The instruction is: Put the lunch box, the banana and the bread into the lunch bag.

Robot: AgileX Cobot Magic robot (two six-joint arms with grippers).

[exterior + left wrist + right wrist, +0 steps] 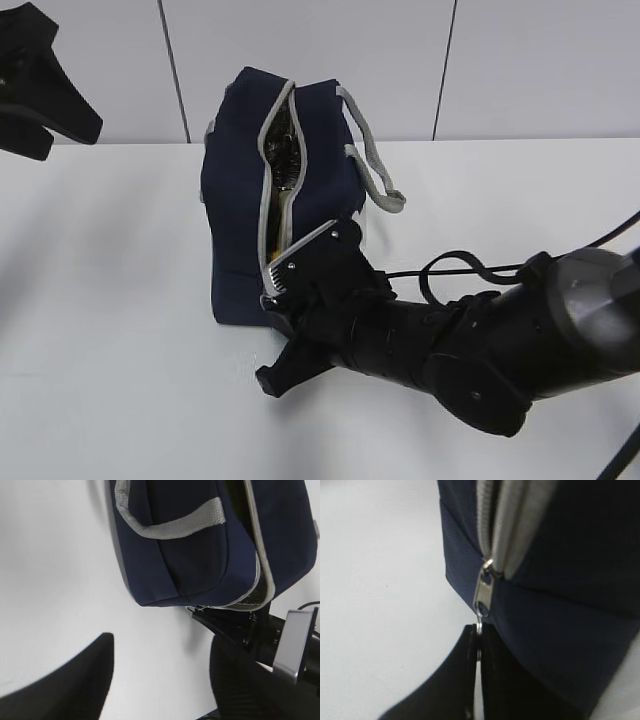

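Sitting on the white table (110, 380), the lunch bag (240, 230) stands upright toward the back, near the wall: boxy navy fabric, grey zipper tape edging a long open slit down its front face, grey strap handle (375, 165) hanging off the right side. Through the slit there's something silvery plus a thin strip of yellow; can't resolve what either is.

Right gripper (479, 652) is at the bag's lower front edge, jaws clenched on the ring pull (479, 630) under the metal zipper slider (483, 594). Only a sliver of the ring shows above the fingers. The right wrist view is blurred on the zipper tape, and the exterior view has the gripper tips hidden behind the arm body.

Left gripper: both dark fingers show, cut off at the left wrist view's lower edge, hanging over bare table well apart from the bag, holding nothing; jaws stand apart. In the exterior view it sits at the top left, cropped.

Bag's lower front corner is covered by the right arm.
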